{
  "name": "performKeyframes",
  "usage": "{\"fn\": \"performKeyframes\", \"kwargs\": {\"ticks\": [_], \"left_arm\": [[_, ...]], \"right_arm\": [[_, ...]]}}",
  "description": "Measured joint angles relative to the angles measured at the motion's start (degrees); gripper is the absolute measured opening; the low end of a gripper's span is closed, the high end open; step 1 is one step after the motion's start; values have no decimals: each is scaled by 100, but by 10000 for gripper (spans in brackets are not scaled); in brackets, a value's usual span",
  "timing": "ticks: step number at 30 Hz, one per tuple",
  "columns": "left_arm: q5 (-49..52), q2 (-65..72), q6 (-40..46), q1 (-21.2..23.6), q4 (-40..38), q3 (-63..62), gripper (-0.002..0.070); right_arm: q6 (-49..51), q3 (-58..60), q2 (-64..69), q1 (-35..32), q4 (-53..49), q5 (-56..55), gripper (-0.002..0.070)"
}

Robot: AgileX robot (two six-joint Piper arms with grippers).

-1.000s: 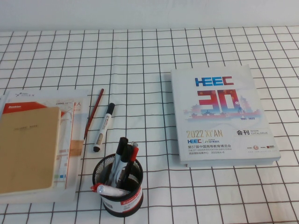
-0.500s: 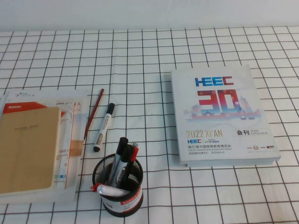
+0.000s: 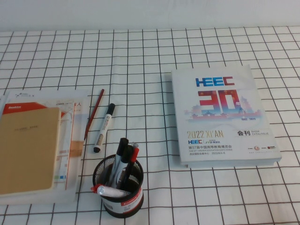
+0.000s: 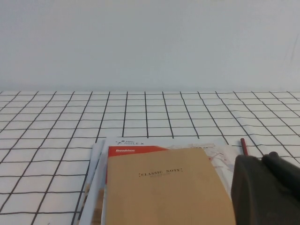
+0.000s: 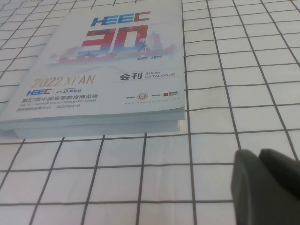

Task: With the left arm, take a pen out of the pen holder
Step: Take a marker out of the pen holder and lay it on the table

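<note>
While my arms stay out of the high view, the pen holder (image 3: 123,206) stands on the checked tablecloth (image 3: 140,56) at about 7 o'clock from the table's middle, upright, with several pens (image 3: 124,157) sticking out of it; one white pen with a red cap lies across its rim. At 12 o'clock from the holder, near it but apart, a black-capped marker (image 3: 104,127) lies flat, and a red pencil (image 3: 94,114) lies just beside that. A brown notebook (image 3: 28,150) rests on a stack of papers (image 3: 70,122) at 8 o'clock, and a thick catalogue (image 3: 222,115) lies at 3 o'clock. My left gripper (image 4: 262,159) shows only in its own wrist camera, close above the notebook's edge, with its fingers pressed together on nothing. My right gripper (image 5: 259,152) hangs over bare tablecloth near the catalogue's corner, its fingers also together and holding nothing.
</note>
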Motion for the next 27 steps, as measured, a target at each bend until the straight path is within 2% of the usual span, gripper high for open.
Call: {"fn": "performKeyframes", "kwargs": {"ticks": [10,17,27], "left_arm": [[319,0,0,0,80,0,-3],[1561,0,23,0,169,11,-3],[1708,0,36,0,188,9,-3]], "right_arm": [[0,0,0,0,0,0,-15],[0,0,0,0,0,0,-15],[0,0,0,0,0,0,-15]]}}
